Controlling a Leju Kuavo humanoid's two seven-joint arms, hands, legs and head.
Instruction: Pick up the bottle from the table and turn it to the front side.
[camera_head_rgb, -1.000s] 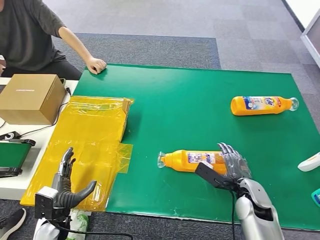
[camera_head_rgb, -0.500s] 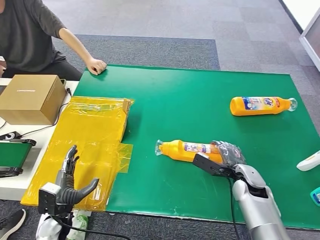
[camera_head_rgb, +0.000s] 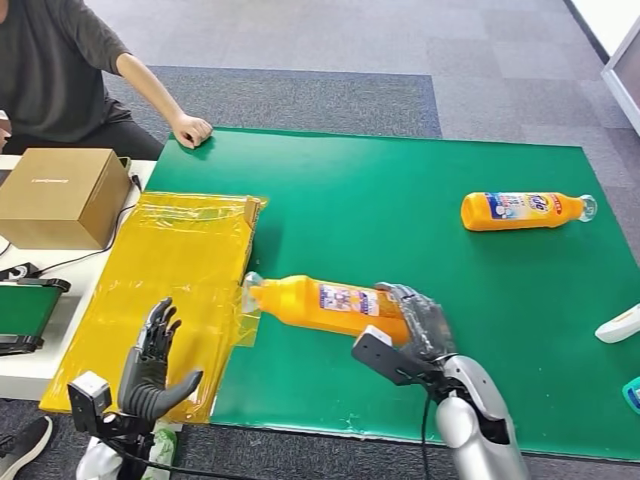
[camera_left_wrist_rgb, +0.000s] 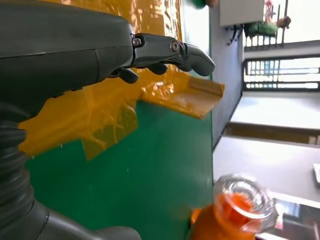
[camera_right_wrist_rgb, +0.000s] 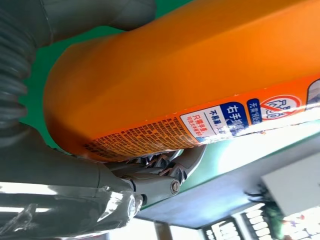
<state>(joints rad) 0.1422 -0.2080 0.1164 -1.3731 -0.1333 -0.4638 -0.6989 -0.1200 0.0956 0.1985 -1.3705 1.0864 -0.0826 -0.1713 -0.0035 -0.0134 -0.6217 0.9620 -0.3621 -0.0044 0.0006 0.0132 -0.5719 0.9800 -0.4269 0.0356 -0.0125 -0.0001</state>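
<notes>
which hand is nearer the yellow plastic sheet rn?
Left. The left hand hovers open over the yellow plastic sheet at its near edge; the right hand grips the orange bottle's base, out over the green mat.

**Bottle held above the green mat**

The right hand (camera_head_rgb: 413, 318) grips the base end of an orange bottle (camera_head_rgb: 321, 303), its clear cap pointing towards the yellow plastic sheet (camera_head_rgb: 173, 270). The left hand (camera_head_rgb: 151, 365) hovers with fingers spread. A second orange bottle (camera_head_rgb: 524, 210) lies well apart on the green mat (camera_head_rgb: 362, 190).

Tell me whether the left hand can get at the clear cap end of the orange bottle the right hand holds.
Probably yes: the open left hand faces the orange plastic bottle's clear cap, with nothing between.
</notes>
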